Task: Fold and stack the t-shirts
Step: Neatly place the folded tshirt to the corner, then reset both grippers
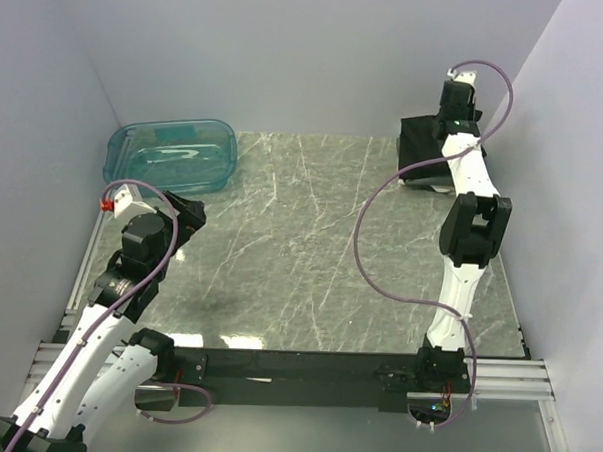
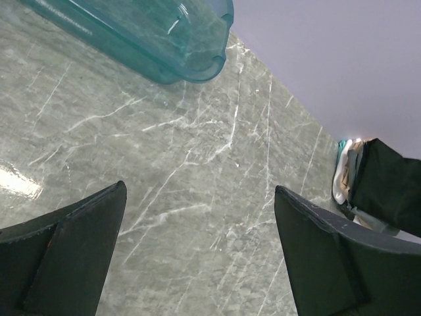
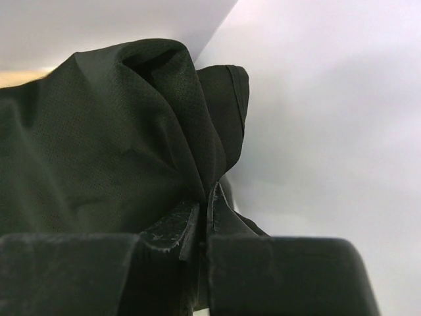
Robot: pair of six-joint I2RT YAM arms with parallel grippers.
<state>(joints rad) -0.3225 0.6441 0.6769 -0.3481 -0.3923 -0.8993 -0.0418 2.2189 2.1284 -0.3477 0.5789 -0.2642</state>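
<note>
T-shirts (image 1: 422, 151) of soft cloth: heaped in the far right corner of the grey-green marbled tabletop (image 1: 311, 246), close against the pale walls.

Far left, towards the back: translucent teal plastic bin (image 1: 173, 152) with rounded corners, resting on the marble.

Just in front of the bin, near the table's left edge: left gripper (image 1: 187, 213), hanging above the stone with jaws spread wide and nothing between them. From the left wrist camera, only bare marble between the two dark fingers (image 2: 72, 250), with a corner of the bin beyond at upper left. Across the table at the right edge of that view, the heap again, with white and tan cloth edges (image 2: 343, 172) showing beside a dark layer.

Right of centre: right arm stretched from its base at the near edge to the far corner, with a purple cable (image 1: 365, 254) looping alongside.

At the corner itself: right gripper (image 3: 205, 210), pinched tight on the plain black t-shirt (image 3: 99, 145). A fold of the fabric caught between the fingertips, the rest bunched in deep creases beyond them, close to the wall.
</note>
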